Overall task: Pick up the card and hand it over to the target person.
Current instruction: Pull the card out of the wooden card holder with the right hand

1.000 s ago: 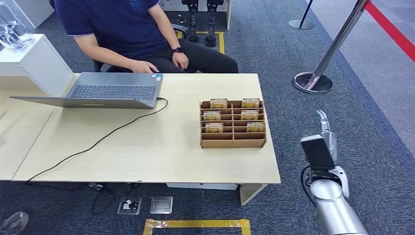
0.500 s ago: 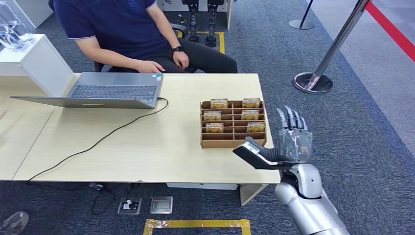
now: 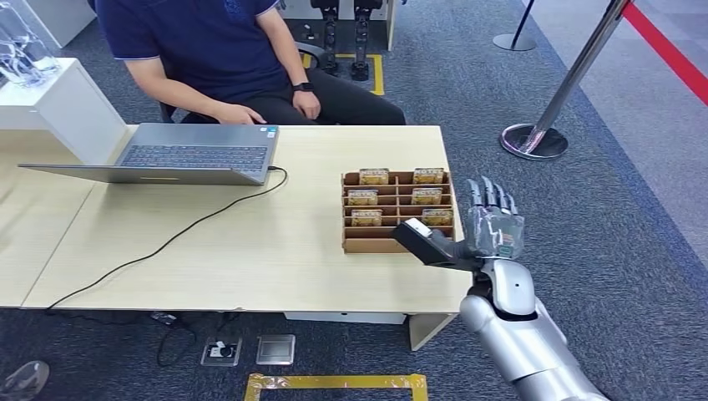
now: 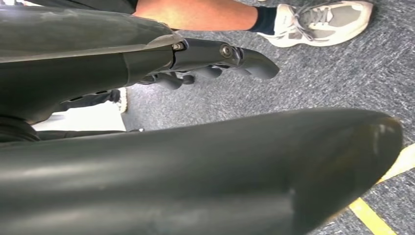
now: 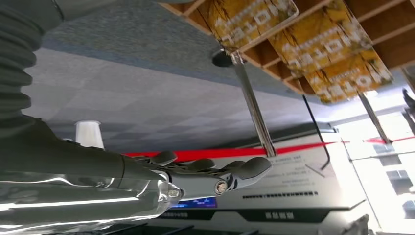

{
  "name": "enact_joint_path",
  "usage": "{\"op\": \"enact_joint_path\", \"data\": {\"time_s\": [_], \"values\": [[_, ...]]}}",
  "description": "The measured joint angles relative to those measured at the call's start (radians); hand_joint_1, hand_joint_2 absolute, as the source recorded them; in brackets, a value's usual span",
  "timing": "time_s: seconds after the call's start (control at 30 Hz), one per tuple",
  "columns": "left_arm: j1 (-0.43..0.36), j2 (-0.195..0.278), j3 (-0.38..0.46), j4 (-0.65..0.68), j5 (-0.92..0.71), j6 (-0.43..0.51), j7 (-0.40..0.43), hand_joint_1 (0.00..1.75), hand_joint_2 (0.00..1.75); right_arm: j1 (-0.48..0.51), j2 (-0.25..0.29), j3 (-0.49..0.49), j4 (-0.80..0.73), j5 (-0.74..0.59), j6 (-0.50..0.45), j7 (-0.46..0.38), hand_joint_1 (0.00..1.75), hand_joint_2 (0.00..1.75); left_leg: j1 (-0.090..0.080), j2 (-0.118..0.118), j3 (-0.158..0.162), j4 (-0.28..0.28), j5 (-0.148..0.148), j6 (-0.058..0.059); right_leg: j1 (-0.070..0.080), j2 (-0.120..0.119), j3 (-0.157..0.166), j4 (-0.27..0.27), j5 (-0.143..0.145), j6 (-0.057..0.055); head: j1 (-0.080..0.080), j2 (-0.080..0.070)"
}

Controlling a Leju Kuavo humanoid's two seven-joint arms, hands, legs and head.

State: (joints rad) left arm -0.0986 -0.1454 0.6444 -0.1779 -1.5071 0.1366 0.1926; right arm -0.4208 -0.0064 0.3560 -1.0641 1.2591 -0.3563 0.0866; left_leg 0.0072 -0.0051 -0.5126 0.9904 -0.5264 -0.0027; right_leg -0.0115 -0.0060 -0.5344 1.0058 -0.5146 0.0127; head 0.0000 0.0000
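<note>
A brown cardboard rack [image 3: 397, 242] stands on the right part of the wooden table [image 3: 250, 251], with several yellow cards [image 3: 426, 196] upright in its slots. My right hand [image 3: 491, 230] is raised just off the table's right edge, beside the rack's near right corner, with its fingers spread upward and its thumb reaching over that corner. It holds nothing. From the right wrist, the cards [image 5: 313, 44] appear close, beyond my right hand's extended fingers [image 5: 210, 171]. My left hand [image 4: 215, 56] hangs over the carpet with loose, empty fingers. The person [image 3: 209, 50] sits behind the table.
An open laptop [image 3: 188, 154] lies at the table's back left, and its black cable [image 3: 167, 242] trails across the top. A stanchion base [image 3: 534, 140] and red belt [image 3: 668, 46] stand to the right. A white stand [image 3: 50, 100] is at far left. A person's shoe [image 4: 318, 22] is near my left hand.
My right arm has swung in from beside the table, and the hand has turned and moved left to the rack's near right corner. The person and cards have stayed put.
</note>
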Motion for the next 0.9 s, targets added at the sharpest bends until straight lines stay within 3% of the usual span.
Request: {"op": "enact_joint_path", "data": {"time_s": [0.17,0.37,0.6,0.9], "values": [[0.003,0.004,0.005,-0.001,0.005,0.003,-0.008,0.0,0.0,-0.052,-0.048,0.077,0.054,-0.012,0.066,-0.026,0.0,1.75,0.0,0.0,0.0,0.0,0.001,0.0,0.0,0.0,0.0,0.0,0.001,0.0,0.0,0.0],[0.016,0.004,0.024,0.0,0.023,0.011,-0.012,0.0,0.0,-0.142,-0.09,0.152,0.149,-0.042,0.023,-0.053,0.0,1.75,0.0,0.0,0.0,0.0,0.0,0.0,0.0,0.0,0.0,0.0,0.0,0.0,0.0,0.0],[0.023,0.005,0.031,0.001,0.028,0.02,-0.019,0.0,0.0,-0.193,-0.092,0.205,0.179,-0.112,-0.017,-0.082,0.0,1.75,0.0,0.0,0.0,-0.001,0.0,0.0,0.0,0.0,0.0,0.0,0.0,0.0,0.0,0.0],[0.025,0.019,0.043,0.0,0.039,0.025,-0.013,0.0,0.0,-0.218,-0.096,0.267,0.186,-0.12,0.019,-0.079,0.0,1.75,0.0,0.0,0.0,0.0,0.0,0.0,0.0,0.0,0.0,0.0,0.0,0.0,0.0,0.0]]}}
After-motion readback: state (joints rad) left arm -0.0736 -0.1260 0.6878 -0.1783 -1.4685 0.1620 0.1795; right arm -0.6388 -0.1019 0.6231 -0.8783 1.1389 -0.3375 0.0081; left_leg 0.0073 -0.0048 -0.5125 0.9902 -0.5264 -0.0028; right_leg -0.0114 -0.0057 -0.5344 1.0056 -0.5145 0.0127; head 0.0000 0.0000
